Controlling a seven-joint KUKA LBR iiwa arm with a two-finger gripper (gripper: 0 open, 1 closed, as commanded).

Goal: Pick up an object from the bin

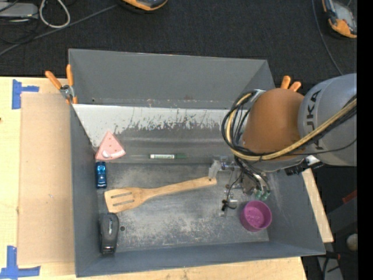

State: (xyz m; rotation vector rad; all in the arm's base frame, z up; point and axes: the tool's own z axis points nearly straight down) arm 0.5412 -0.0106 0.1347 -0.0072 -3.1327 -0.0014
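Observation:
My gripper [228,202] hangs low in the right part of the bin, under the arm's orange cover. It sits just right of the handle end of a wooden slotted spatula [156,192], which lies across the bin floor with its blade to the left. Right beside the gripper, on its right, a purple cup [255,216] stands on the floor. I see nothing held in the gripper.
A pink triangular piece [109,147] leans in the back left corner, with a small blue thing [101,175] below it. A black mouse-like thing [108,233] lies at the front left. A thin pen [162,156] rests along the back wall.

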